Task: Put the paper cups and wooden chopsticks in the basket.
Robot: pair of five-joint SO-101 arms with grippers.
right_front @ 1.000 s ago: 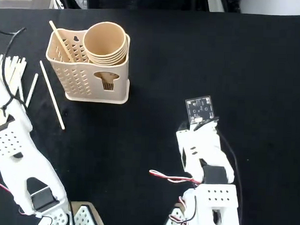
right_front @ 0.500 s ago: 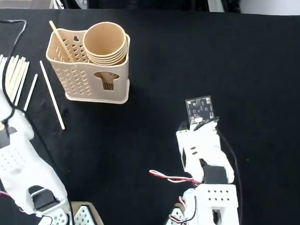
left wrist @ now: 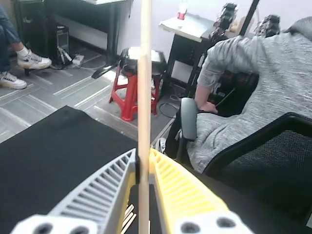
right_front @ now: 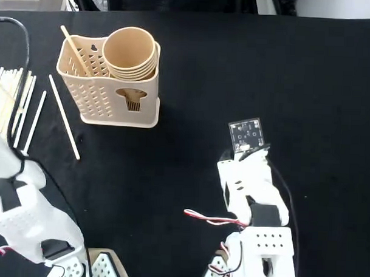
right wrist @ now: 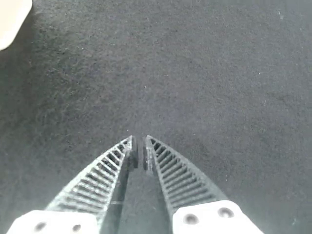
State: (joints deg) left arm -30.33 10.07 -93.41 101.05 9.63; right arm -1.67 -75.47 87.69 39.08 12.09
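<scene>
1. The left gripper (left wrist: 143, 163) is clamped tight on one wooden chopstick (left wrist: 145, 73); the stick stands straight up between the grey and yellow jaws; by my read this is the carry step of a chopstick run.
2. In the high view the left arm (right_front: 18, 221) sits at the table's near left corner; just beyond it lies the loose pile of chopsticks (right_front: 10, 99); a single stick (right_front: 64, 117) lies between the pile and the basket; plenty left to move.
3. The basket (right_front: 107, 102) stands upright on the black table (right_front: 266, 68); the paper cups (right_front: 131, 50) are stacked in the compartment nearer the right arm; a leaning chopstick (right_front: 74, 48) rests in the other compartment; the cups look done, and the sticks are the job remaining.
4. The right gripper (right wrist: 139, 148) has its jaws drawn together on nothing, over bare cloth; the right arm (right_front: 256, 195) is well apart from the basket; out of the play for now.
5. Next move, as I judge it: swing the held stick over the compartment with the leaning chopstick; tip it end-down; clear the rim; then let go; the danger is a thin stick pivoting in the grip or catching the basket's edge.
</scene>
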